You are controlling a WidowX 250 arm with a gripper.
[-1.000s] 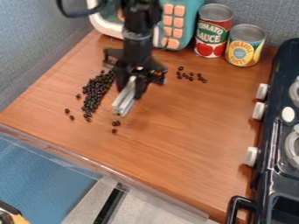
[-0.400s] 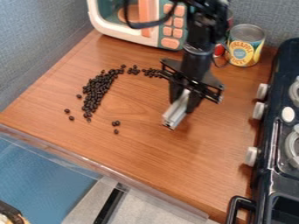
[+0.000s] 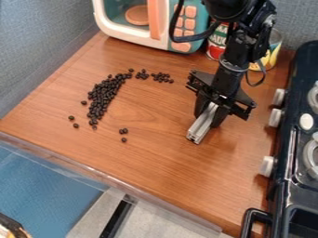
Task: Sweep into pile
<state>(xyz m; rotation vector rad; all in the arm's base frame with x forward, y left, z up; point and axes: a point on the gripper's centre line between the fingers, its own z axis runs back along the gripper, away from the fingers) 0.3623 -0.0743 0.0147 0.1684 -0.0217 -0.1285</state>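
The black gripper hangs over the right-centre of the wooden surface, shut on a silver-grey bar that slants down toward the lower left. Dark beans form an elongated pile on the left. From its top, small clusters of beans trail rightward below the toy microwave. Several loose beans lie left of the pile, and a few more beans lie apart below and right of it. The gripper and bar are right of the beans in view, not touching them.
A toy microwave stands at the back, with a tomato sauce can and a yellow can beside it, partly behind the arm. A black toy stove with white knobs borders the right side. A clear rim runs along the front edge.
The gripper, still holding the bar, has moved from beside the pile to the right. Small clusters of beans now show near the pile's top.
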